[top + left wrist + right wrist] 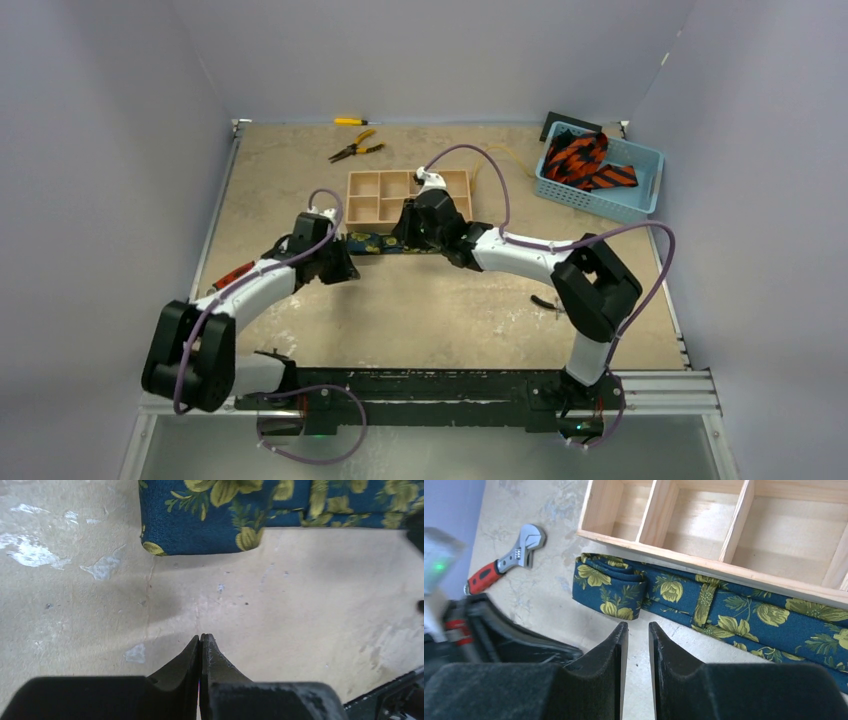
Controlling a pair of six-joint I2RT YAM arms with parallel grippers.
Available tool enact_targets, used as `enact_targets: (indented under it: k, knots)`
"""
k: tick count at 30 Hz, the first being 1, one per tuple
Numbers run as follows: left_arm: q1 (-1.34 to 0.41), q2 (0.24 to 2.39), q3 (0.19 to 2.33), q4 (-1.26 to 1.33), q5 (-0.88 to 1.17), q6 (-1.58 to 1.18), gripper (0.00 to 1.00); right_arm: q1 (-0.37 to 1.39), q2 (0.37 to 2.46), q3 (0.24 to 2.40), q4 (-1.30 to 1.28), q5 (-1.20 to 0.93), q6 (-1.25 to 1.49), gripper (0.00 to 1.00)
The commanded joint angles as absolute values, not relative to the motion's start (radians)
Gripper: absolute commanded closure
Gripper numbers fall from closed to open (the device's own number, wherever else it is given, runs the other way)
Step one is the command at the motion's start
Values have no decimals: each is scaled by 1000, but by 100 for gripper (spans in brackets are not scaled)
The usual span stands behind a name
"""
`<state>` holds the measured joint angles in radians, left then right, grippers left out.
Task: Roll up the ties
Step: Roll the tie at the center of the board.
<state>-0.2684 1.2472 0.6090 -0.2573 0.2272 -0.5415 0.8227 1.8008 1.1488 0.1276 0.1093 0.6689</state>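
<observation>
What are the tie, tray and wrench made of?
The tie looks like woven fabric, matte, weave visible up close. The tray: pale bare wood, grain showing, likely unvarnished. The wrench: bright metal head; red grip, probably plastic or rubber.

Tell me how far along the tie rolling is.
Barely started. One end of the navy tie is folded over; the rest lies flat beside the wooden tray. Left gripper shut, right gripper open, neither holding it. The orange-striped ties lie bunched in the blue basket.
</observation>
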Motion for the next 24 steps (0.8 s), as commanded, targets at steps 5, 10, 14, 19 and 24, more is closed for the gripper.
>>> enact_targets:
  k: [5, 10, 14, 19, 24]
  knots:
    - [-330, 1422, 684, -140, 71, -634, 100, 815, 1742, 1122, 145, 147, 673, 75]
    - [-339, 1509, 696, -38, 6, -700, 100, 815, 1740, 1116, 147, 147, 675, 75]
    - [-339, 1552, 722, 12, -25, -729, 100, 815, 1740, 1103, 150, 137, 679, 75]
    - [-340, 1562, 707, 80, -51, -784, 100, 815, 1734, 1077, 169, 141, 687, 76]
    - [-348, 1552, 663, 164, -67, -842, 100, 816, 1735, 1062, 179, 150, 690, 76]
